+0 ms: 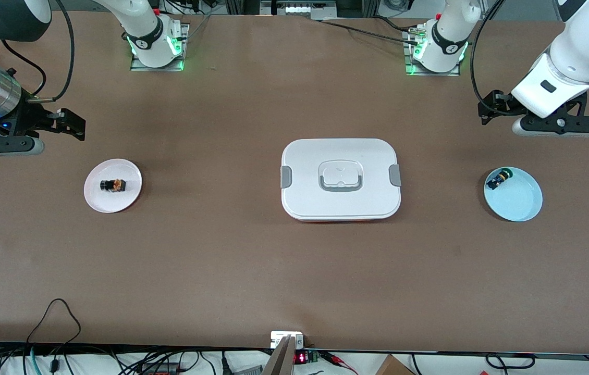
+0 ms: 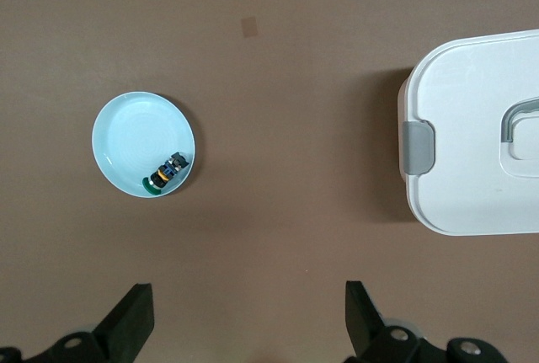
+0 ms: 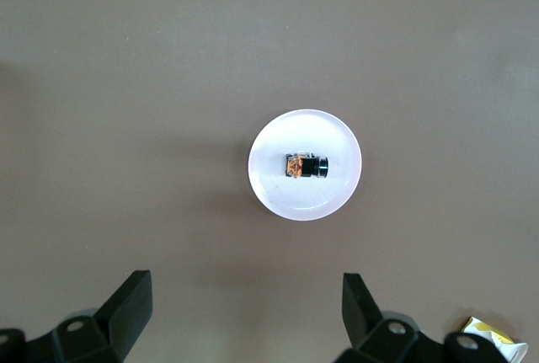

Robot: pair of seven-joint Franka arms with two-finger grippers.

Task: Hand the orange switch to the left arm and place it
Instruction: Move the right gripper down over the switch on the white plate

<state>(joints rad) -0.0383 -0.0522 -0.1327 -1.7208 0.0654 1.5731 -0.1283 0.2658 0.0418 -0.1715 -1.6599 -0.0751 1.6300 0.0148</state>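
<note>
Both arms hang raised (hands spread, empty): right hand (image 3: 240,308) above the orange switch (image 3: 305,165), left hand (image 2: 248,317) near the box (image 2: 480,136).

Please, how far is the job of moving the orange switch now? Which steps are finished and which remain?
Nothing looks done yet. The orange switch lies on the white plate toward the right arm's end. Nothing is in hand: the right pincer hangs open above that plate, and the left pincer hangs open over bare table between the blue plate and the box. Picking up, handing over past the box and setting down all remain.
</note>
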